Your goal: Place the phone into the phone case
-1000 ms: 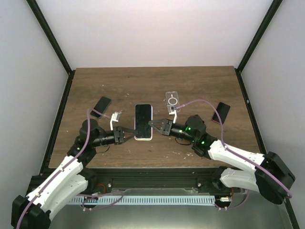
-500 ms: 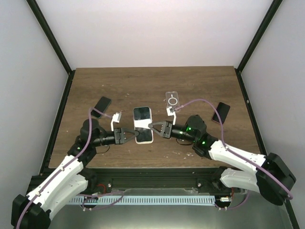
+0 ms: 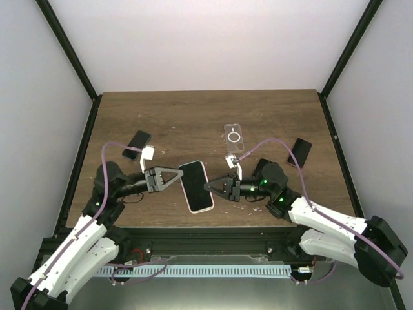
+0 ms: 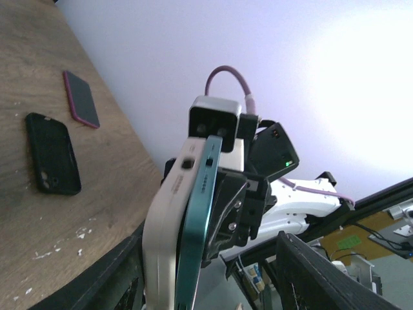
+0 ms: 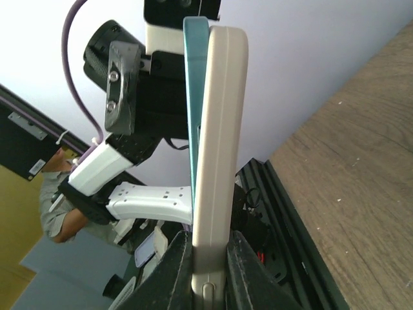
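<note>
The phone (image 3: 197, 186), dark screen up, sits in a cream phone case and is held tilted above the table. My right gripper (image 3: 213, 188) is shut on its right edge. In the right wrist view my fingers (image 5: 175, 271) clamp the cream case (image 5: 219, 129), and the phone's teal edge (image 5: 193, 84) stands slightly proud of it. My left gripper (image 3: 173, 177) is open at the phone's left edge. In the left wrist view its jaws (image 4: 210, 258) stand wide apart, with the case (image 4: 161, 226) and teal phone (image 4: 193, 219) between them.
A clear case with a ring (image 3: 234, 137) lies behind the phone. A black phone (image 3: 136, 144) lies at the left and a pink-edged phone (image 3: 299, 152) at the right. The left wrist view shows a black case (image 4: 53, 161) and the pink-edged phone (image 4: 80, 98).
The phone and case have tilted and come toward the near edge. My left gripper has risen and its jaws have spread wider.
</note>
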{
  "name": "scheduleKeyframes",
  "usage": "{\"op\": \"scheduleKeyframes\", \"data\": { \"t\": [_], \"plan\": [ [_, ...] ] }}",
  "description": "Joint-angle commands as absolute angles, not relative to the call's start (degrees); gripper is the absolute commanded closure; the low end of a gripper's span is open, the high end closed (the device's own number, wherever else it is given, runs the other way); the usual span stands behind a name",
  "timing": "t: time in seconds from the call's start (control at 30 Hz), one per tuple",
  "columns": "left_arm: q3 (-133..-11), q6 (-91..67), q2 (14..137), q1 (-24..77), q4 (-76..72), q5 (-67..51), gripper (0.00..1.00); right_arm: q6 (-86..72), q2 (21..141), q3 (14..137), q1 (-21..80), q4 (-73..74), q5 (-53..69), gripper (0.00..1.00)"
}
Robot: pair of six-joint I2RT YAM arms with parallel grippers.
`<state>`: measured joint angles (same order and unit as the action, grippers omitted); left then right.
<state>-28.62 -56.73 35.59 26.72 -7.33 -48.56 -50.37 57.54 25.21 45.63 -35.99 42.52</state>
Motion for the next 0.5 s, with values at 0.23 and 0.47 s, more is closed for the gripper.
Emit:
{"op": "scheduleKeyframes", "data": {
  "t": [0.23, 0.47],
  "plan": [
    [-30.47, -56.93, 38.08, 26.89, -10.47, -47.28, 0.63, -49.17, 57.76, 26.9, 45.79, -40.42, 47.21, 0.95],
    [-32.22, -53.53, 40.37, 26.71, -6.73, -50.08, 0.55, -46.79, 57.24, 29.96, 45.79, -36.68, 45.11, 0.91]
  ]
}}
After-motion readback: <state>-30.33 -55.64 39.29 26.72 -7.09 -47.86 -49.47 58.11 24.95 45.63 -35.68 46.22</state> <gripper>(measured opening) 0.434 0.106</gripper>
